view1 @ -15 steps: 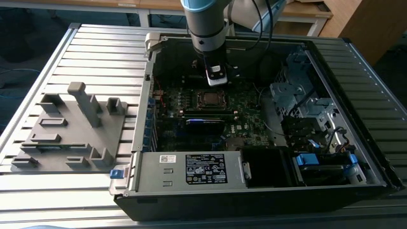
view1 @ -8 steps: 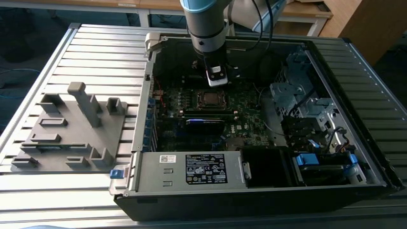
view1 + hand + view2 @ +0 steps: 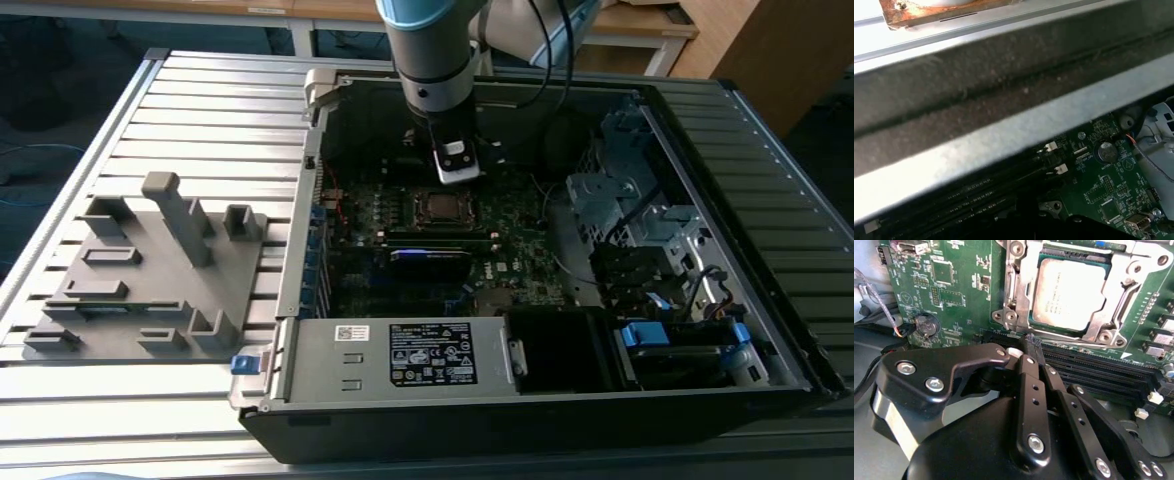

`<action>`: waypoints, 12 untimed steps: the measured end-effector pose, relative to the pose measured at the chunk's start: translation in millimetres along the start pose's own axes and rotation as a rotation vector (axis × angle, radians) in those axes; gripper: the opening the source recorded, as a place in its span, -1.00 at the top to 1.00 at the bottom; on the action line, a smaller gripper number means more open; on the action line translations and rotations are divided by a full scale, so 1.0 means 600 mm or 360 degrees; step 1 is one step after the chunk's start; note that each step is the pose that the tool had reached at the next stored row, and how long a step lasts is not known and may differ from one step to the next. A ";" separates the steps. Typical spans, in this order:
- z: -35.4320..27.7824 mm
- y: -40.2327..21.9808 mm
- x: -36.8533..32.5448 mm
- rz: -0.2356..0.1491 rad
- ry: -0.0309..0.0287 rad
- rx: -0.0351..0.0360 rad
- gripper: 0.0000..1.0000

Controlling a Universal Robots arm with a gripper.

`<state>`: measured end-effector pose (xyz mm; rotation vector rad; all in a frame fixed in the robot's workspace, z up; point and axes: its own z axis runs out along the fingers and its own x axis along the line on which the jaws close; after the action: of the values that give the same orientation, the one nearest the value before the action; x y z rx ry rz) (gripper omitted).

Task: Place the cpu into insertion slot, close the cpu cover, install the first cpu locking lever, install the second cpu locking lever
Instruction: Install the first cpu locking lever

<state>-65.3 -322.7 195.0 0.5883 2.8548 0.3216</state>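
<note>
Nothing reads clearly: the black label on the power supply and the faint print atop the cpu are illegible

A small flat square cpu with a dull silver-grey metal top and faint print lies flat and level, seated in its socket on the green board, in the second wrist view. The cpu cover, a thin shiny silver metal frame with a large open window, lies down flat around it, its inner edges overlapping the chip's rim and the chip's top showing through the window. A thin metal lever rod runs along one side of the frame; whether it is latched cannot be told. In the exterior view the cpu shows as a small square framed by the cover, near the middle of the open case's board
</note>
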 end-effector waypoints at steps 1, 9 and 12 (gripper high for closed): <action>0.000 -0.001 0.000 -0.0002 -0.00017 -0.0001 0.79; -0.001 -0.003 -0.001 -0.0010 -0.00073 -0.0006 0.79; -0.006 -0.001 -0.002 -0.0009 -0.00056 -0.0011 0.79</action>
<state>-65.3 -324.6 198.5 0.5788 2.8504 0.3288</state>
